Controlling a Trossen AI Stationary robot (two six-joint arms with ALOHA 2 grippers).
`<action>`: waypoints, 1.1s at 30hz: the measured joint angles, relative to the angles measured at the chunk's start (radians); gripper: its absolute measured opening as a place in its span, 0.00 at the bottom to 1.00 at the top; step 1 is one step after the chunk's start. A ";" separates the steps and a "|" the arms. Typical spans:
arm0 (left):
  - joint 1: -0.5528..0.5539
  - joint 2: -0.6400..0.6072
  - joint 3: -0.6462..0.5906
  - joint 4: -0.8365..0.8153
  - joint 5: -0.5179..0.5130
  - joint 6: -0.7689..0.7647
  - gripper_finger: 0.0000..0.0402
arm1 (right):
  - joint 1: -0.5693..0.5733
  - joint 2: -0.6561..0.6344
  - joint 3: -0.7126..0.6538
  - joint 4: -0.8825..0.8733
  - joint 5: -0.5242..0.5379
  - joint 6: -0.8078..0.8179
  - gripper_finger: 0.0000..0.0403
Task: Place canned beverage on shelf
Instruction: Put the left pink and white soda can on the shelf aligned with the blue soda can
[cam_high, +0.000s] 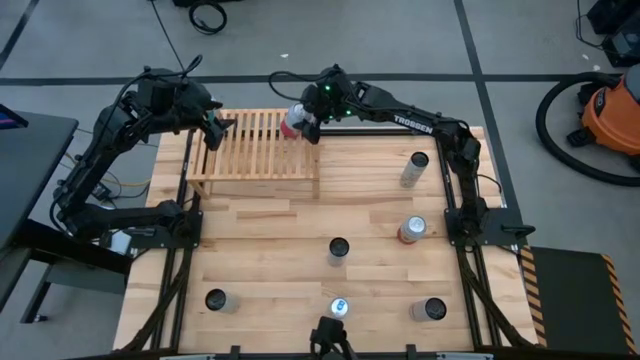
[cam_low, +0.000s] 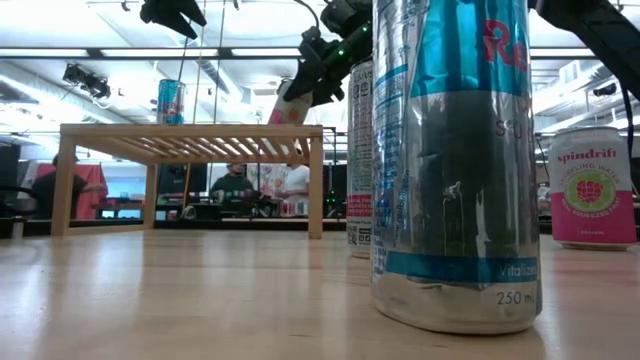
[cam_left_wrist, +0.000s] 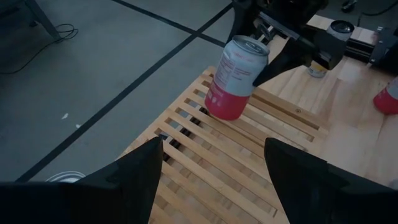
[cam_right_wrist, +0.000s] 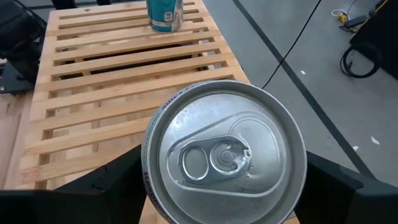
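Two arms reach over the shelf (cam_high: 258, 150). The right gripper (cam_high: 300, 122) is at the shelf's far right corner with a pink can (cam_high: 294, 121) between its fingers; the can leans, its base resting on the slats at that corner. In the left wrist view the dark fingers (cam_left_wrist: 283, 59) stand on either side of the can (cam_left_wrist: 236, 78) near its top, but whether they still press it cannot be told. In the right wrist view the can's silver lid (cam_right_wrist: 225, 155) sits directly ahead of the gripper. Beyond it, at the shelf's opposite end, a blue can (cam_right_wrist: 165, 14) stands upright on the slats. The left gripper (cam_high: 213, 128) hovers over that end, fingers apart and holding nothing. Six more cans stand on the table (cam_high: 270, 250), well clear of both grippers.
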 joint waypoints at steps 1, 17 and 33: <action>0.000 0.000 0.000 0.000 0.000 0.000 0.70 | 0.000 0.000 0.000 0.000 -0.001 -0.001 0.81; 0.000 0.000 0.000 0.000 0.000 0.000 0.70 | 0.000 0.000 0.000 0.014 0.035 -0.023 0.86; 0.000 0.000 0.000 -0.007 0.000 0.000 0.70 | 0.001 -0.002 0.000 0.044 0.033 -0.019 0.91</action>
